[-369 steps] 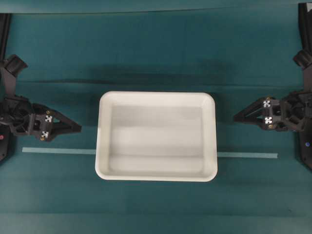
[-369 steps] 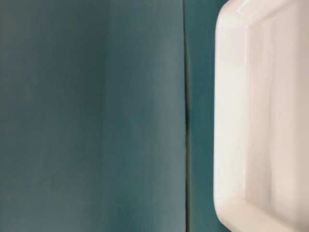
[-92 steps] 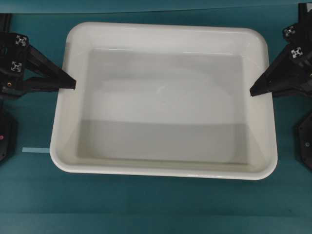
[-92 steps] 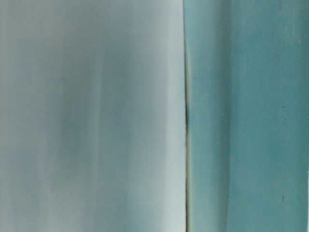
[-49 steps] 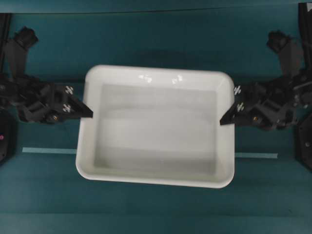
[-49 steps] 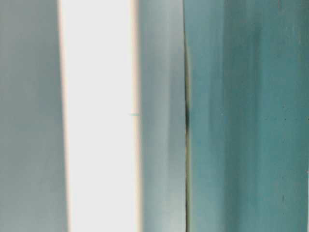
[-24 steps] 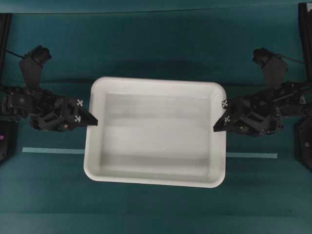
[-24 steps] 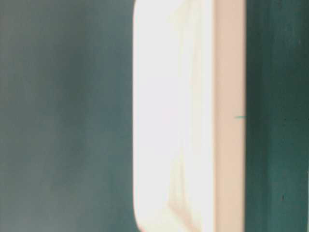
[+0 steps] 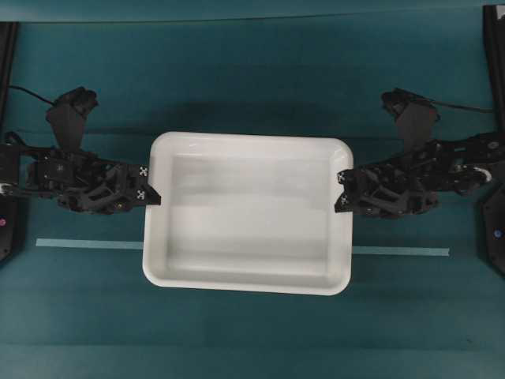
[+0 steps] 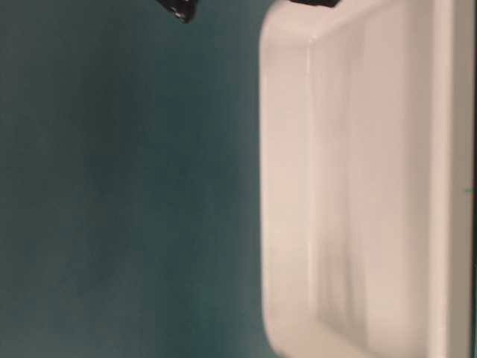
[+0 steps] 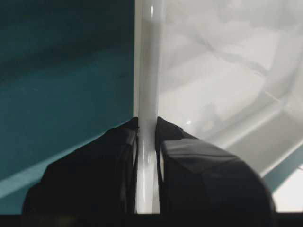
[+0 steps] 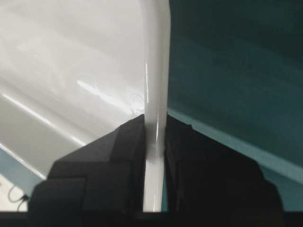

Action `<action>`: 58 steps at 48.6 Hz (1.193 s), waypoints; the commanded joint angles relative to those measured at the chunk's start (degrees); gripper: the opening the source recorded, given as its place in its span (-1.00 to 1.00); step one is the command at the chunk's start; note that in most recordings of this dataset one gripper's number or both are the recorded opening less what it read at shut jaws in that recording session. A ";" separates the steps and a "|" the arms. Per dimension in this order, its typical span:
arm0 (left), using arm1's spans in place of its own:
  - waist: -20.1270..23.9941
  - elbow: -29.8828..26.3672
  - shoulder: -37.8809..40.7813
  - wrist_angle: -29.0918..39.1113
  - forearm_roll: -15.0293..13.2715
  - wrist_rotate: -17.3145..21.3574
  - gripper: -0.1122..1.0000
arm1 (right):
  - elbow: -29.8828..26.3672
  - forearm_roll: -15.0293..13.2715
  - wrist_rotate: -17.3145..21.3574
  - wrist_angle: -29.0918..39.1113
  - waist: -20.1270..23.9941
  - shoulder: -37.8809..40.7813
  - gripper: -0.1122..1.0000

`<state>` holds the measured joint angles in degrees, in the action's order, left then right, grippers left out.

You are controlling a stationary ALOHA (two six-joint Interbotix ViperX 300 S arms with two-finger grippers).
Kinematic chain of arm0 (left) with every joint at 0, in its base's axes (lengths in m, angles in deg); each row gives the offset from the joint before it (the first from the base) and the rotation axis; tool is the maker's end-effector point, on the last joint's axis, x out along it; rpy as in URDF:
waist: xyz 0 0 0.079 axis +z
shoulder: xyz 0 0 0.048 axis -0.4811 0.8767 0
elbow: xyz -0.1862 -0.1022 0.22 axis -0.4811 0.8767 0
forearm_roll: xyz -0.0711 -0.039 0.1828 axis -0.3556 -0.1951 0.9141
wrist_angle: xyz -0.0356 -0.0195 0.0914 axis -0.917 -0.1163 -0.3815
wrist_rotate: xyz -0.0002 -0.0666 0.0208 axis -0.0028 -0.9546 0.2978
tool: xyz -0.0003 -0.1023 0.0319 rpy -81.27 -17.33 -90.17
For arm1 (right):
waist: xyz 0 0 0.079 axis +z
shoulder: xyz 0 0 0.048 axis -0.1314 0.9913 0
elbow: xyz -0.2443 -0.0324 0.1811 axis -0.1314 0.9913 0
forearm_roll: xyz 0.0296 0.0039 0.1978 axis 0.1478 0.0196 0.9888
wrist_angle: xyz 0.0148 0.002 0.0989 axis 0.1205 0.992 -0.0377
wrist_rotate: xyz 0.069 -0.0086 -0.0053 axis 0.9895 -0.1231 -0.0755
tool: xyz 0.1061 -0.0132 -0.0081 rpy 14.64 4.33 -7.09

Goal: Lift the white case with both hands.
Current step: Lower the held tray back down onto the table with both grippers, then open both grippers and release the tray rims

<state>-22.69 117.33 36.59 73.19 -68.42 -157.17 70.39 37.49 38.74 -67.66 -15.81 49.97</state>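
Note:
The white case (image 9: 246, 221) sits in the middle of the overhead view, level and held by its two short sides. My left gripper (image 9: 154, 195) is shut on the left rim. My right gripper (image 9: 341, 194) is shut on the right rim. In the left wrist view the rolled rim (image 11: 147, 71) runs between the black fingers (image 11: 113, 156) of my left gripper (image 11: 147, 130). In the right wrist view the rim (image 12: 156, 61) is pinched the same way by my right gripper (image 12: 155, 124). The table-level view shows the case (image 10: 358, 186) blurred, with a black finger part (image 10: 177, 9) at the top edge.
A thin pale tape strip lies on the teal table cloth, showing left (image 9: 87, 244) and right (image 9: 398, 252) of the case. The arm bases stand at the left (image 9: 6, 229) and right (image 9: 493, 237) edges.
The case filled most of the overhead view 1.9 s ago and has shrunk steadily since, so it has come down away from the camera. Both grippers stayed shut on its rims and moved inward.

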 commanded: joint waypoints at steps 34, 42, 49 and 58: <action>1.32 4.04 9.49 -6.24 0.00 -1.41 -0.68 | 8.35 3.52 -0.62 -12.92 -0.18 5.36 -0.63; 1.49 5.10 10.20 -6.42 0.00 -2.72 -0.68 | 8.26 3.43 -0.62 -13.97 -0.09 7.82 -0.63; 1.58 5.71 11.60 -6.24 0.00 -2.81 -0.68 | 8.96 3.52 -0.62 -14.77 0.00 9.40 -0.63; 1.67 4.83 13.71 -6.42 0.00 -2.81 -0.68 | 9.32 3.52 -0.62 -15.73 0.00 13.01 -0.63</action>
<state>-21.81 119.44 46.70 65.37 -68.50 -159.90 76.28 41.00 38.47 -84.10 -15.55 59.28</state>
